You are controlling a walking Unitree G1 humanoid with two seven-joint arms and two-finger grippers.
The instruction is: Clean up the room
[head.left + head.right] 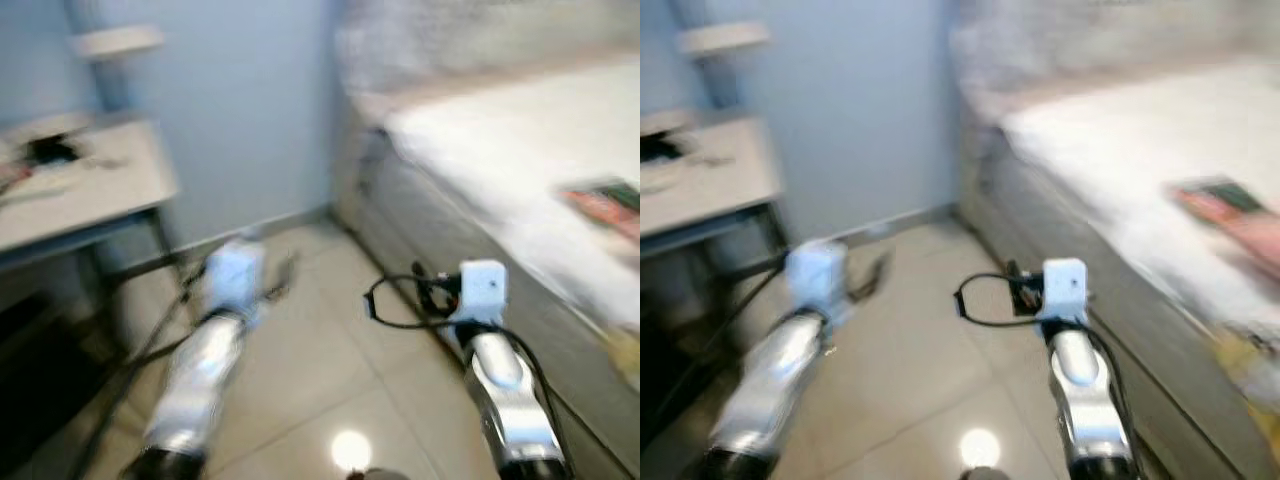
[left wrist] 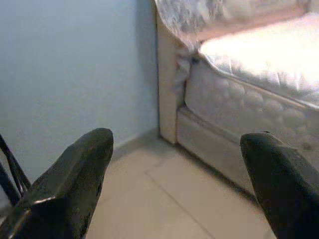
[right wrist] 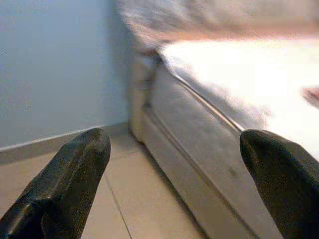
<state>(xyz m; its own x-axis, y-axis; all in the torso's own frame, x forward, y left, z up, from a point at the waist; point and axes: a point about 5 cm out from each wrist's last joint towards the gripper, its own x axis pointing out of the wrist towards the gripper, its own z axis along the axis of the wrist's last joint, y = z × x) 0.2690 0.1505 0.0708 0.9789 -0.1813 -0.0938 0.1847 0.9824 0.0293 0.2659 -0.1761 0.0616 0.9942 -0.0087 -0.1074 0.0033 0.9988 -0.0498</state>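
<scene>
Clearly we are early in the tidying, by our judgement: nothing is in hand and things lie about on two surfaces. Our left gripper (image 2: pixel 174 184) has its two black fingers spread wide with only bare floor, wall and the corner of the bed between them, and our right gripper (image 3: pixel 174 184) is spread just as wide and equally empty; both arms are held forward at waist height above the floor (image 1: pixel 320 390). What we take to be left to do: a flat, reddish and green item (image 1: pixel 605 205), perhaps a book or a packet, lies on the bed (image 1: pixel 500 150) toward our right, and the blur keeps us from saying more about it. On the pale desk (image 1: pixel 90 190) at our left sit a small dark object (image 1: pixel 50 150) and some flat bits we cannot identify. As to surfaces, the floor is glossy beige tile that throws back a ceiling light; the mattress looks soft and quilted, white on top, over a smooth padded grey-beige base; the wall (image 2: pixel 75 64) is matte light blue with a pale skirting strip. The desk top is smooth and flat on thin dark metal legs. Our arms are shiny silver, each with a white block at the wrist and loose black cable.
</scene>
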